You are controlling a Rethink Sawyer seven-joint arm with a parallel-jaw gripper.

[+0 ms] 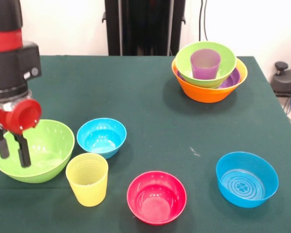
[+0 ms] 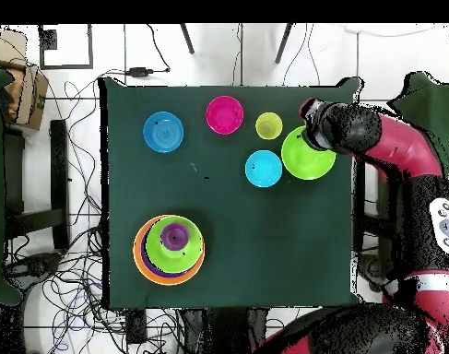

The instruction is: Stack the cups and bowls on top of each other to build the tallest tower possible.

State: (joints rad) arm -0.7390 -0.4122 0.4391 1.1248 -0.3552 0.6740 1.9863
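Nearest on the green tabletop (image 1: 150,111): glossy pink-red plastic bowl (image 1: 156,197), ribbed pale yellow plastic cup (image 1: 87,178), larger blue plastic bowl (image 1: 247,179). Behind: small blue bowl (image 1: 101,137) and lime green bowl (image 1: 34,150); gripper (image 1: 12,149) fingers apart, empty, over its rim. Far: orange-based tower (image 1: 209,71), translucent purple cup (image 1: 205,63) on top.

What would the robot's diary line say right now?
pincer: open, over lime green bowl | tower: orange bowl, purple bowl, green bowl, purple cup | loose: yellow cup
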